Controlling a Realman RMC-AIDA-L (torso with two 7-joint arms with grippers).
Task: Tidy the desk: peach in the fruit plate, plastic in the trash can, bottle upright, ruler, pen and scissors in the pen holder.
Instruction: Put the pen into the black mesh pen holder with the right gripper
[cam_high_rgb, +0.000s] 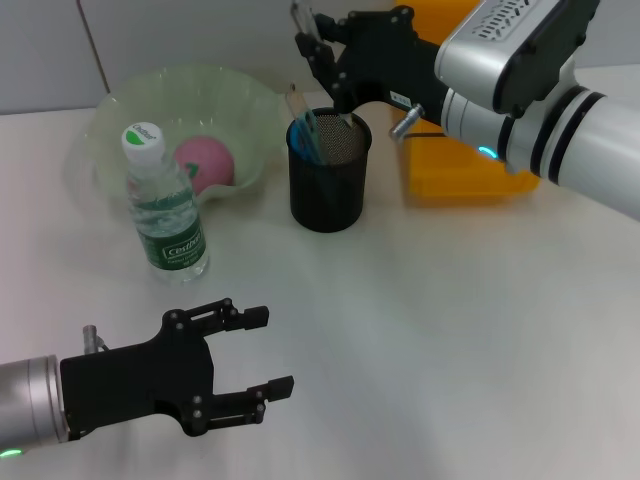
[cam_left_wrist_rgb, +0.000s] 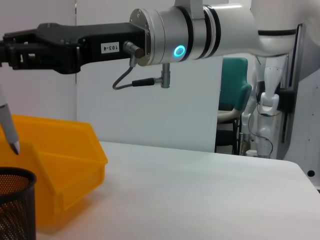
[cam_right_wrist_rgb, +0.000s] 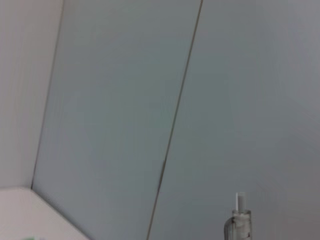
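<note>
My right gripper (cam_high_rgb: 318, 47) is shut on a pen (cam_high_rgb: 304, 20), held point down just above the black mesh pen holder (cam_high_rgb: 330, 185). The left wrist view shows the pen (cam_left_wrist_rgb: 7, 125) with its tip a little above the pen holder (cam_left_wrist_rgb: 15, 205) rim; the right wrist view shows only the pen (cam_right_wrist_rgb: 240, 220) top. A ruler (cam_high_rgb: 297, 100) and blue scissors (cam_high_rgb: 307, 138) stand in the holder. The bottle (cam_high_rgb: 166, 210) stands upright beside the green fruit plate (cam_high_rgb: 180, 82), which holds the pink peach (cam_high_rgb: 205, 162). My left gripper (cam_high_rgb: 268, 350) rests open, low at the near left. The plastic is out of view.
A yellow bin (cam_high_rgb: 450, 170) stands to the right of the pen holder, under my right arm; it also shows in the left wrist view (cam_left_wrist_rgb: 65, 150). White tabletop (cam_high_rgb: 450, 330) stretches across the near right.
</note>
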